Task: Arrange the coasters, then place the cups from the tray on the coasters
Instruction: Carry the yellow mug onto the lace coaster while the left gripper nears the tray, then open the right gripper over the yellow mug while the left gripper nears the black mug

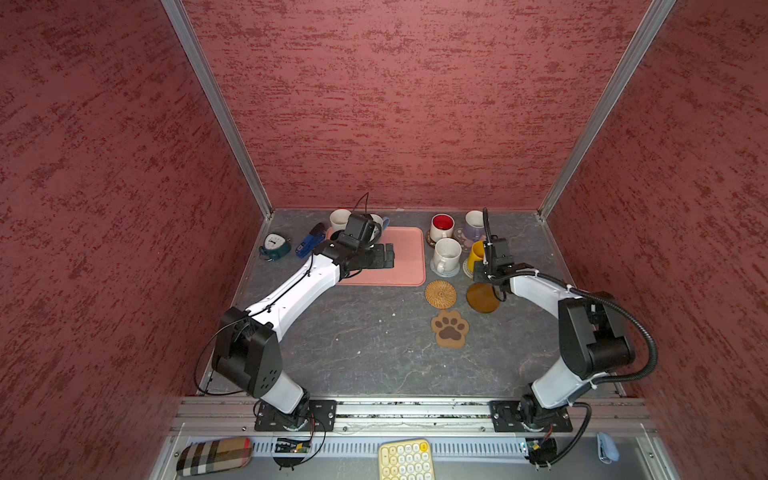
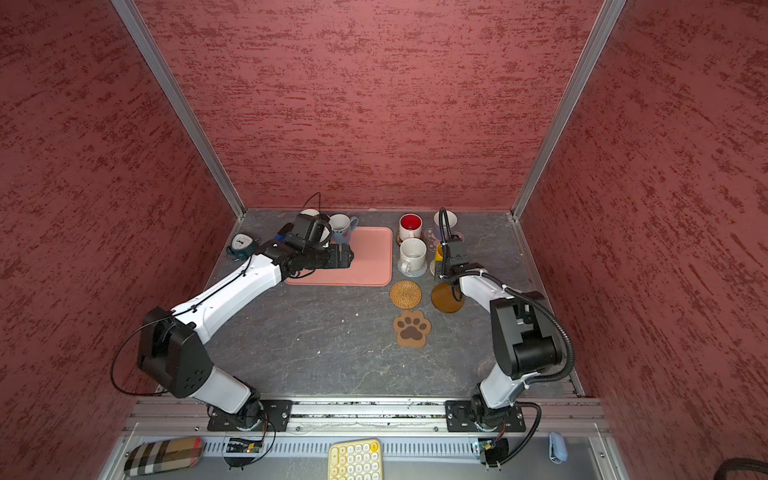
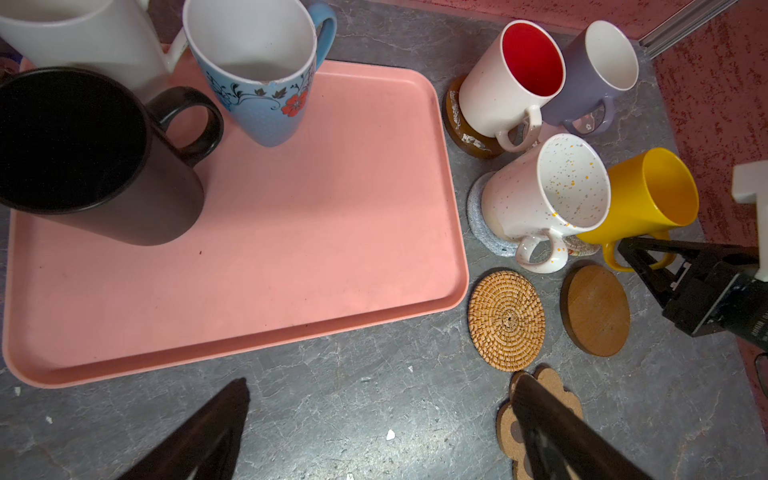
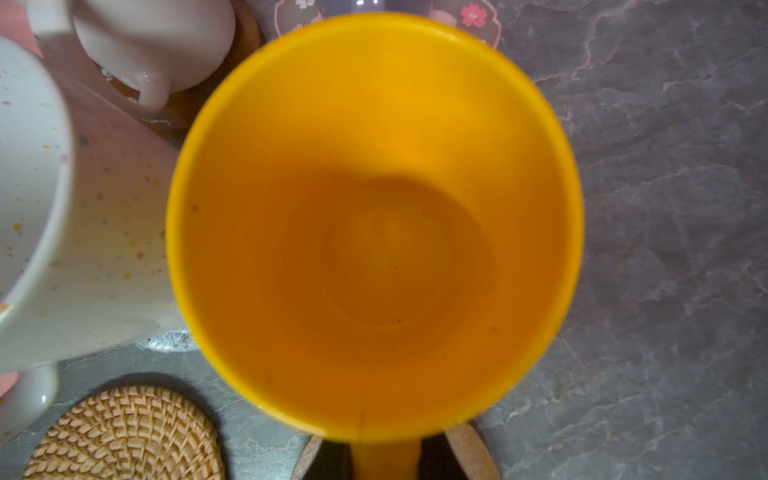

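Both arms (image 1: 299, 286) reach forward; right gripper (image 3: 648, 252) pinches yellow mug (image 3: 652, 195) handle.

In the right wrist view the yellow mug (image 4: 374, 224) fills the picture, its rim blurred and its handle cut by the edge. In a top view the left arm (image 1: 299, 291) covers most of the black mug (image 1: 335, 236). One finger (image 3: 557, 440) of the left pincer (image 3: 381, 380) hides part of the paw-print coaster (image 3: 505, 424).
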